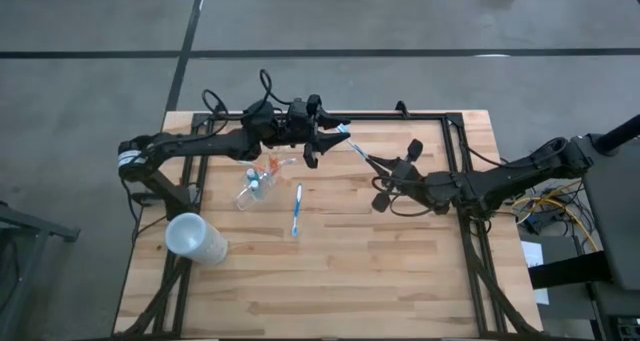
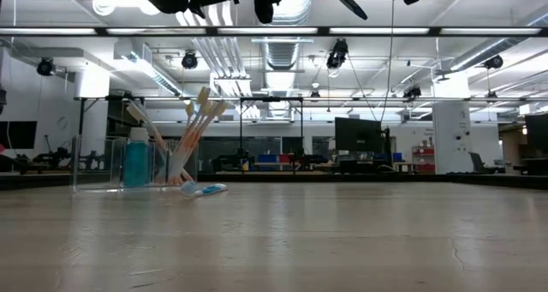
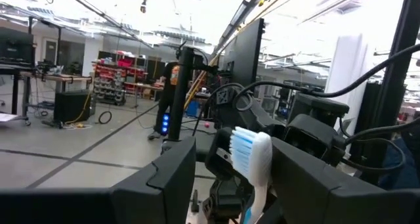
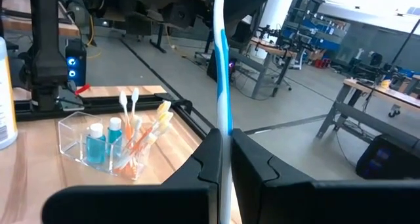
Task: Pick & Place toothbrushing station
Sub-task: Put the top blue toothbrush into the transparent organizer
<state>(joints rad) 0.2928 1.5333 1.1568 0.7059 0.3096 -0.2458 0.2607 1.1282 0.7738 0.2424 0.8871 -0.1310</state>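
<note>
Held: blue toothbrush (image 4: 222, 86), handle pinched in my right gripper (image 4: 223, 161), bristles between my wide left gripper (image 1: 322, 141) fingers. Tumbler (image 1: 252, 188) beneath, leftward. Advice: left clamps before right releases.

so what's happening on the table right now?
Looks like a mid-air handoff. The right gripper is shut on the handle of a white-blue toothbrush, raised above the table. The left gripper is open, with the brush's bristle head between its fingers. The clear holder already has orange brushes and two blue bottles. Another blue toothbrush lies loose on the wood.
</note>
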